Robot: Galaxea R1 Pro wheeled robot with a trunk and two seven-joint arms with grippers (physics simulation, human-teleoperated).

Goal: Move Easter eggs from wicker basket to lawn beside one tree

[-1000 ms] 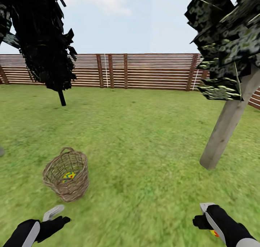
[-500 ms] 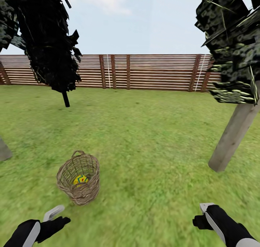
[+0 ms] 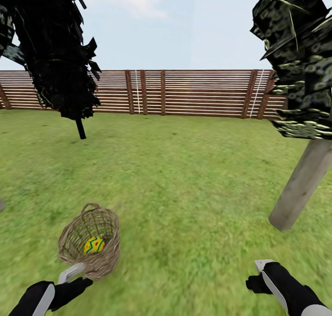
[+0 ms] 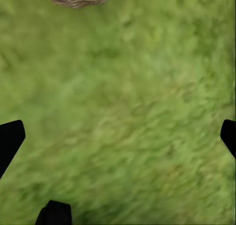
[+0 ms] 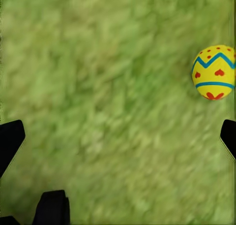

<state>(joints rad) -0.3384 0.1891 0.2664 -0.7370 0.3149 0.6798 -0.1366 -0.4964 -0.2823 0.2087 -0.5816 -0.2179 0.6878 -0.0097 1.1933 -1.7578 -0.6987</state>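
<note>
Wicker basket [image 3: 90,242] at 10 o'clock holds 1 egg [image 3: 93,245]; left gripper [image 4: 118,136] and right gripper [image 5: 118,136] both spread, empty.

Brown slat fence [image 3: 193,92] closes the far side under pale cloudy sky [image 3: 170,25]; all-black tree [image 3: 55,53] stands far left.

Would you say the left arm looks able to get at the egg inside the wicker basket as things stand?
Probably yes. The left gripper hangs open just beside the near rim of the wicker basket, which tilts its mouth toward the robot. The egg lies uncovered inside; only the thin handle arches on the far side.
</note>
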